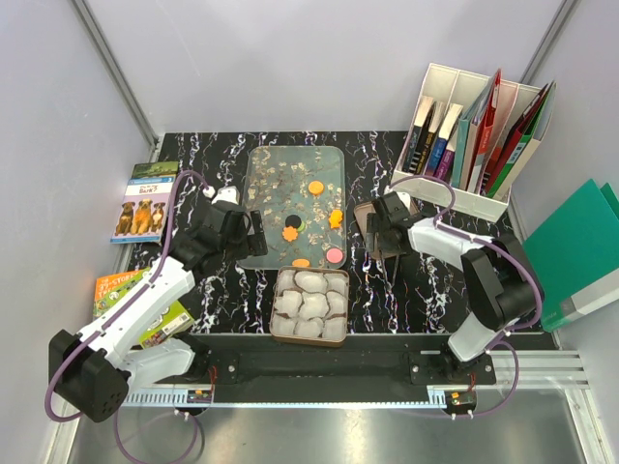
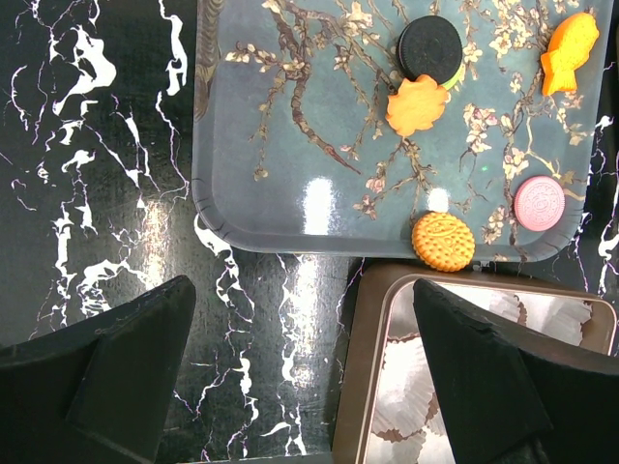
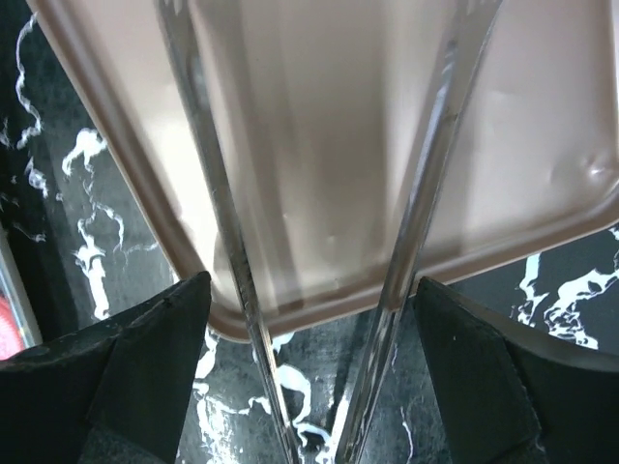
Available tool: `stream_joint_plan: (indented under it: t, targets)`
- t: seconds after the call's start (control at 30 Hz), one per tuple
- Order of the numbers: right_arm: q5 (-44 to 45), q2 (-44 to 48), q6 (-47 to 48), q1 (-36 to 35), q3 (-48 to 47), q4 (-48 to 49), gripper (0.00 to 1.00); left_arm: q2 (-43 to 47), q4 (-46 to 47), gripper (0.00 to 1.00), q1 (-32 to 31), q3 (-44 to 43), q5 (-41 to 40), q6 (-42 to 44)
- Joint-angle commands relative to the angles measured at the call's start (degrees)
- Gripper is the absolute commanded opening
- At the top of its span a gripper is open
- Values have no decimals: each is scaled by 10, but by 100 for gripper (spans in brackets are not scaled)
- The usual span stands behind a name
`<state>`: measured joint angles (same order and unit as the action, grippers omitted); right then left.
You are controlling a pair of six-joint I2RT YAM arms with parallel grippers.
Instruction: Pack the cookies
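Observation:
Several cookies lie on the blossom-patterned tray (image 1: 280, 174): a black one (image 2: 430, 46), an orange flower (image 2: 417, 104), an orange fish (image 2: 569, 52), a pink one (image 2: 539, 202) and a round orange one (image 2: 443, 241) at the near rim. Just in front stands a brown tin (image 2: 366, 358) filled with white paper cups (image 1: 309, 302). My left gripper (image 2: 300, 387) is open over the table beside the tin's left wall, with nothing in it. My right gripper (image 3: 309, 377) is open and straddles the two arms of metal tongs (image 3: 227, 242) that lie across the tin's lid (image 3: 542, 145).
A white file holder with books (image 1: 474, 145) stands at the back right. A green folder (image 1: 575, 251) lies off the table's right edge. Several books (image 1: 145, 201) (image 1: 131, 295) lie at the left edge.

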<state>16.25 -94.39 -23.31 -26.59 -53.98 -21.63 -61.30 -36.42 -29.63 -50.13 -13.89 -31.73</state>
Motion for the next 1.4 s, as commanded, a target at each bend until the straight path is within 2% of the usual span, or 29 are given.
stream_joint_plan:
  t: [0.0, 0.5, 0.7, 1.03, 1.37]
  targets:
    - [-25, 2, -17, 19, 7, 31, 91, 3, 9, 98, -3, -17, 11, 4]
    - [-62, -23, -21, 29, 23, 52, 64, -5, 9, 98, -3, -15, 15, 2]
    - [-50, 39, -22, 29, 26, 47, 52, -3, 9, 98, -3, -16, 13, 2]
    - [-64, 162, -27, 23, -38, -22, 51, -1, 9, 98, -2, -20, 17, -1]
    - [-95, 185, -11, 13, -83, -61, 43, 14, 7, 97, -3, -11, 19, -7]
